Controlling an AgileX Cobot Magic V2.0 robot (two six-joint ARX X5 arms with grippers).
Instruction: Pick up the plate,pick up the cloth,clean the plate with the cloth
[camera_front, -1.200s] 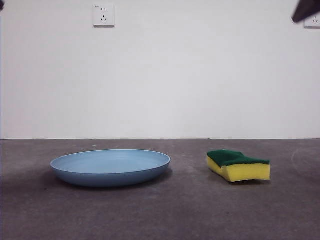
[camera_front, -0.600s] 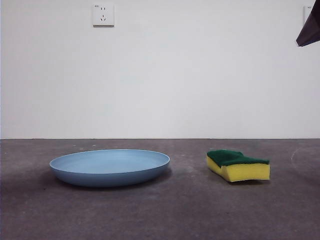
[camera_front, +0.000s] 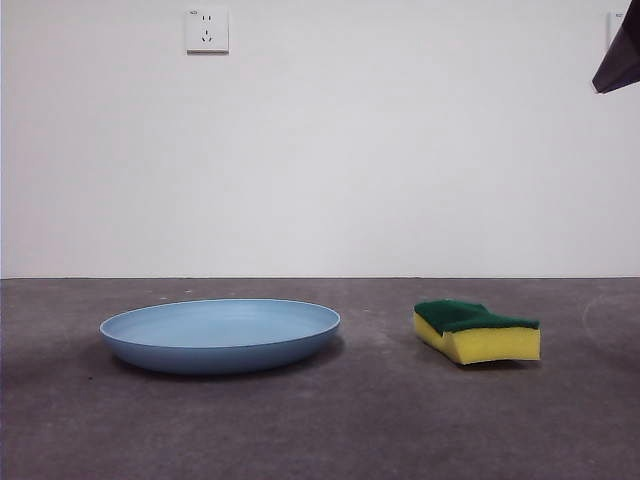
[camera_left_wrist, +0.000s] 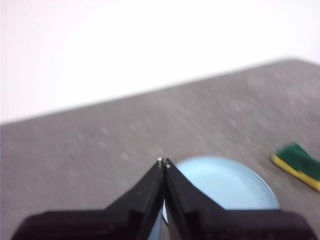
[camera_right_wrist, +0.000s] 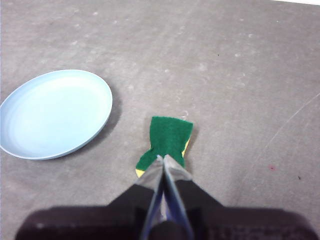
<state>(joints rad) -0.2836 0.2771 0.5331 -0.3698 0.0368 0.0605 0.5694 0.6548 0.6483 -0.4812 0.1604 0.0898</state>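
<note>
The light-blue plate (camera_front: 220, 334) lies flat on the grey table, left of centre in the front view. The cloth, a yellow sponge with a green top (camera_front: 477, 330), lies to its right, apart from it. My left gripper (camera_left_wrist: 163, 162) is shut and empty, high above the plate (camera_left_wrist: 225, 187); the sponge (camera_left_wrist: 298, 164) shows off to one side. My right gripper (camera_right_wrist: 163, 159) is shut and empty, above the sponge (camera_right_wrist: 167, 140), with the plate (camera_right_wrist: 55, 112) beside it. A black tip of an arm (camera_front: 620, 55) shows at the front view's top right corner.
The table (camera_front: 380, 420) is dark grey and mottled, with a white wall behind it. A wall socket (camera_front: 207, 29) is high on the wall. A faint curved scratch mark (camera_right_wrist: 295, 117) runs across the table near the sponge.
The black arm tip at the top right corner dropped a little lower and further right a second ago, then held still. Plate and sponge have not moved.
</note>
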